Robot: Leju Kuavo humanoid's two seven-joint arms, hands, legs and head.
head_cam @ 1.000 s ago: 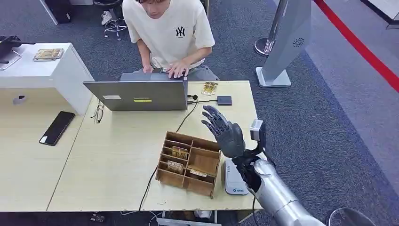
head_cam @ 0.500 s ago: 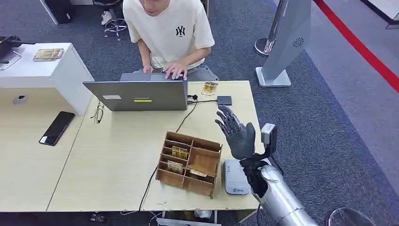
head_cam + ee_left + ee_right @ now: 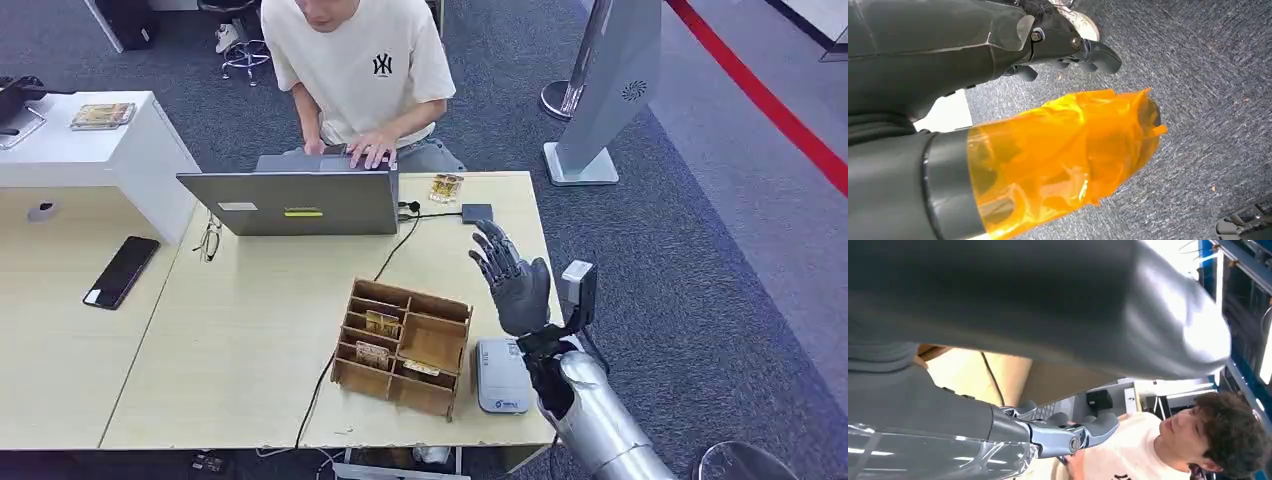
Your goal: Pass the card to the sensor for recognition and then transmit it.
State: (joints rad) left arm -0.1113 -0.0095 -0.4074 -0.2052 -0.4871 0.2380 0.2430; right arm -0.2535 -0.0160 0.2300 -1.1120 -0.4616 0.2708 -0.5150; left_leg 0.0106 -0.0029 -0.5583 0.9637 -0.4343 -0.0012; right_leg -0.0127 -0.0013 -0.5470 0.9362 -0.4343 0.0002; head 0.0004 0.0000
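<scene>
Wooden organizer at lower centre is holding the cards while we are holding up our empty, spread right hand beside the sensor, risking knocking the organizer when reaching in.

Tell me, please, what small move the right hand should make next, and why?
Probably swing the right hand back left and down toward the wooden organizer. The hand is raised, open and holds nothing, beside the grey sensor, while the cards lie in the organizer's compartments, so one must be picked up first.
</scene>
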